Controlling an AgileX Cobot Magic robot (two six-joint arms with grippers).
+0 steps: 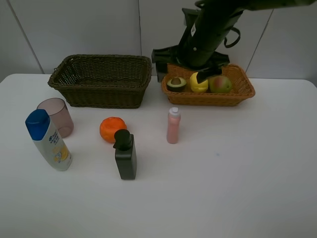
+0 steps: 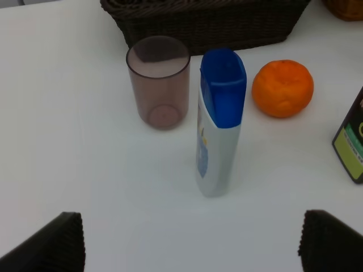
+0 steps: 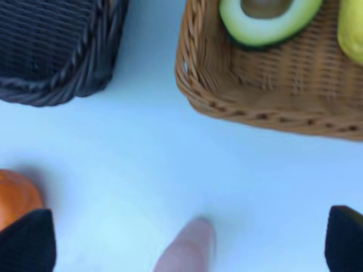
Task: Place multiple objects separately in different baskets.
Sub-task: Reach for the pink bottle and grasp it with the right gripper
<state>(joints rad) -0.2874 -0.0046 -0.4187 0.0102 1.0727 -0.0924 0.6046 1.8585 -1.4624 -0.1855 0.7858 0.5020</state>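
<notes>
The light tan basket holds the halved avocado, lemon and pear. My right gripper hangs open and empty over its front edge; its wrist view shows the avocado and the pink bottle's top below. The dark basket looks empty. The orange, black pump bottle, pink bottle, white blue-capped bottle and mauve cup stand on the table. My left gripper is open, short of the white bottle and cup.
The white table carries everything. The two baskets stand side by side at the back with a narrow gap between them. The left arm is out of the exterior high view. A grey wall runs behind the baskets.
</notes>
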